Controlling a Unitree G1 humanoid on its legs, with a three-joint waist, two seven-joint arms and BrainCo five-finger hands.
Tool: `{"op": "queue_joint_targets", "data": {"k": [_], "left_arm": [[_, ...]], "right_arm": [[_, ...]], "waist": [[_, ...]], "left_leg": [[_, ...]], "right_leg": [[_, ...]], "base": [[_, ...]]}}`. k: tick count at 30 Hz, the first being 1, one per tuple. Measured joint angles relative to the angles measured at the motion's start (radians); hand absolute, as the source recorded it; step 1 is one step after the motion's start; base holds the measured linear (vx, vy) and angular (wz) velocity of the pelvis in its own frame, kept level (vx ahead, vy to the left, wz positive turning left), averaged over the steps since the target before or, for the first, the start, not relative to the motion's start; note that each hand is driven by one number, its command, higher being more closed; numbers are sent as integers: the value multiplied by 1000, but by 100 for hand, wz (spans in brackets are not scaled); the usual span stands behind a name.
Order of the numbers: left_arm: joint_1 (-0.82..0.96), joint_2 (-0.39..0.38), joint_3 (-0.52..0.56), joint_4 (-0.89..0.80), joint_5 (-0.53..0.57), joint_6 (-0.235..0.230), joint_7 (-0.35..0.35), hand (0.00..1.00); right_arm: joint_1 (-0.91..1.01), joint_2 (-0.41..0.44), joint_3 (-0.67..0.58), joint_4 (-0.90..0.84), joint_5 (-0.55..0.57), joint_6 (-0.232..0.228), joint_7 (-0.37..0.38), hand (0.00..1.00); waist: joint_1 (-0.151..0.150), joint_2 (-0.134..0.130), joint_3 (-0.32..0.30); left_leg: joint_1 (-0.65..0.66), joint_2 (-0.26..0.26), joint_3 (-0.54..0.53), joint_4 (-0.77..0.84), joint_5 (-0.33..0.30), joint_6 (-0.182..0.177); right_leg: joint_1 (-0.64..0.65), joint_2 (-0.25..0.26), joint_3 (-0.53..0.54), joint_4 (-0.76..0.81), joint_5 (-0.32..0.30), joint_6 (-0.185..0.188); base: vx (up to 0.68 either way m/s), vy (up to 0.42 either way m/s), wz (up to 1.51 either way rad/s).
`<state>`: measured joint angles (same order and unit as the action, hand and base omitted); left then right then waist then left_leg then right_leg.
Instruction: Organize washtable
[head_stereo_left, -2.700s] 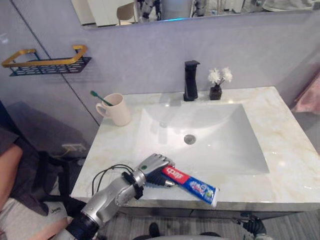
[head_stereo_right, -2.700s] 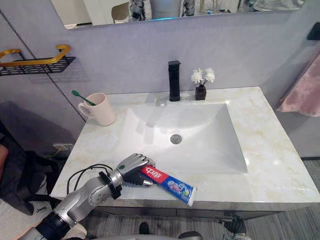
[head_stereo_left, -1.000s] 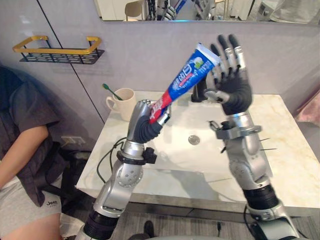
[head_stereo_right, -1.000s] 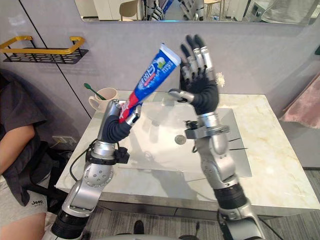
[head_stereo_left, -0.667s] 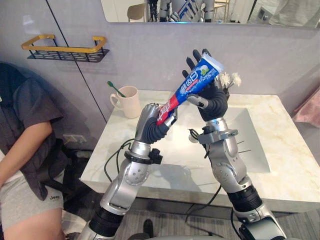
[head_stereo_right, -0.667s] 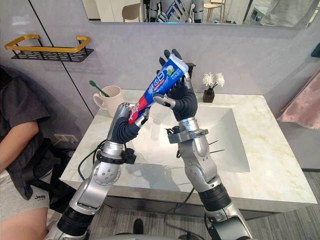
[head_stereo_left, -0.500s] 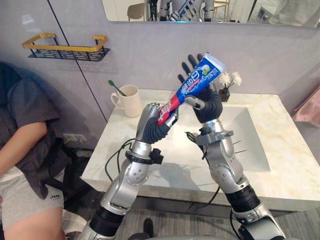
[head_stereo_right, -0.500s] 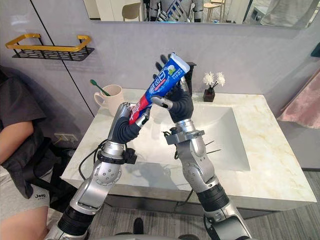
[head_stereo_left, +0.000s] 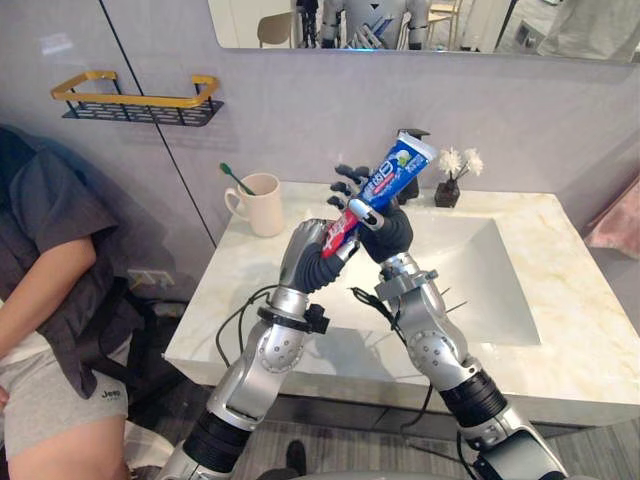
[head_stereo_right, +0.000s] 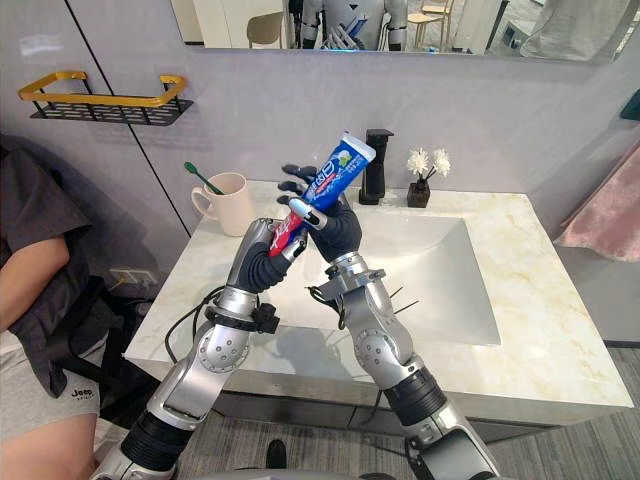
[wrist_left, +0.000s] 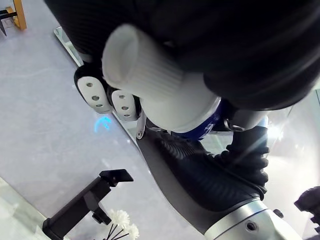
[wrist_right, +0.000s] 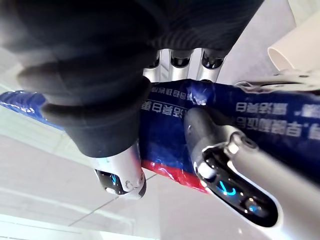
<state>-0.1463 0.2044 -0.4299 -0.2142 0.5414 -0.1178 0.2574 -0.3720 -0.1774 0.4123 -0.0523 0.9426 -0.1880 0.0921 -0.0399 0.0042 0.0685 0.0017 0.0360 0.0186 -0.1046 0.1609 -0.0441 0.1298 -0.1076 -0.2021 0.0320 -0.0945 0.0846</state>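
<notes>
I hold the tube (head_stereo_left: 392, 172) up mid-frame, above the table (head_stereo_left: 565, 300). My left hand (head_stereo_left: 318, 255) curls its fingers round the cap end. My right hand (head_stereo_left: 388, 232) wraps the middle. I think it is light and squishy, so the hard cap end is safest.

Arms raised, left hand (head_stereo_left: 320, 247) and right hand (head_stereo_left: 386, 227) curled closed, close together.

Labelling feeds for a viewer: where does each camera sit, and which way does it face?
Left eye: on the head, looking down at the marble washtable; both arms show, left hand and right hand gripping the red-and-blue toothpaste tube.
Right eye: beside it, same scene.
Left wrist: along its dark-covered hand at the tube's white cap, black tap beyond.
Right wrist: along its hand at the tube's blue body, very close.
All four share the tube.
</notes>
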Motion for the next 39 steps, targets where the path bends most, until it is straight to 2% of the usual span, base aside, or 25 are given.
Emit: {"op": "queue_joint_targets", "data": {"k": [4,5,11,15,16,17,19,22,26,29,31,35,39], "left_arm": [[8,4,-4,16,0,-12,-21,100],[14,0,-3,16,0,-18,-21,0],[76,-15,35,4,22,-50,-35,0],[137,-41,100,-73,30,-80,-29,0],[156,-53,139,-96,34,-89,-8,0],[193,-82,247,-137,26,-85,42,0],[216,-89,339,-160,17,-82,80,0],[313,-93,542,-219,-33,-81,167,0],[382,-150,655,-209,-103,-82,201,0],[426,-198,736,-110,-190,-83,206,0],[458,-222,784,36,-278,-74,198,0],[485,-232,809,304,-381,-39,155,0],[506,-237,794,469,-418,-22,108,0]], "right_arm": [[0,1,-1,0,-1,0,9,100],[4,1,-3,-1,-2,0,18,100],[67,23,-36,-39,-33,1,35,100],[97,58,-94,-97,-83,1,39,100],[99,66,-129,-118,-94,-1,37,100],[108,73,-206,-144,-108,-22,28,100],[119,70,-274,-160,-120,-45,13,100],[147,69,-416,-186,-134,-100,-15,100],[190,71,-456,-225,-164,-116,-29,100],[214,73,-476,-243,-209,-116,-31,100],[214,74,-516,-243,-234,-116,-50,100],[214,74,-555,-239,-288,-118,-97,100],[199,72,-560,-200,-376,-119,-154,100]], "waist": [[-1,0,0],[-1,0,0],[0,0,-1],[0,0,-1],[0,0,-1],[0,0,-1],[1,0,-1],[3,0,-1],[4,0,-1],[14,2,-3],[27,3,-4],[34,1,-4],[56,-11,-10]], "left_leg": [[2,1,6,0,0,0],[2,1,8,0,0,0],[2,1,6,0,0,0],[4,1,1,0,0,0],[4,0,-2,0,-1,-1],[1,0,-2,0,-1,-1],[-2,0,-2,0,-3,-4],[-4,0,-3,0,-5,-7],[-5,0,-8,0,-5,-7],[-7,1,-16,0,-5,-7],[-10,1,-19,0,-5,-7],[-26,-3,-39,0,-5,-7],[-49,0,-54,0,-3,-9]], "right_leg": [[-2,0,8,1,2,0],[-3,0,9,1,2,0],[-1,0,7,0,2,0],[6,0,-2,-1,2,0],[8,0,-7,-1,2,0],[8,0,-14,-1,2,1],[8,0,-18,-2,1,1],[12,-1,-20,-12,1,-2],[20,-2,-29,-23,2,-4],[24,-1,-39,-27,2,-3],[24,0,-42,-30,2,-3],[20,-1,-61,-32,2,-1],[5,0,-77,-34,1,-1]], "base": [[-6,-9,-4],[-6,-11,-6],[0,0,1],[0,0,6],[-3,-2,11],[-6,-4,13],[-11,-5,9],[-3,-3,1],[7,-13,5],[8,-24,8],[5,-9,2],[14,-16,13],[14,-19,12]]}}
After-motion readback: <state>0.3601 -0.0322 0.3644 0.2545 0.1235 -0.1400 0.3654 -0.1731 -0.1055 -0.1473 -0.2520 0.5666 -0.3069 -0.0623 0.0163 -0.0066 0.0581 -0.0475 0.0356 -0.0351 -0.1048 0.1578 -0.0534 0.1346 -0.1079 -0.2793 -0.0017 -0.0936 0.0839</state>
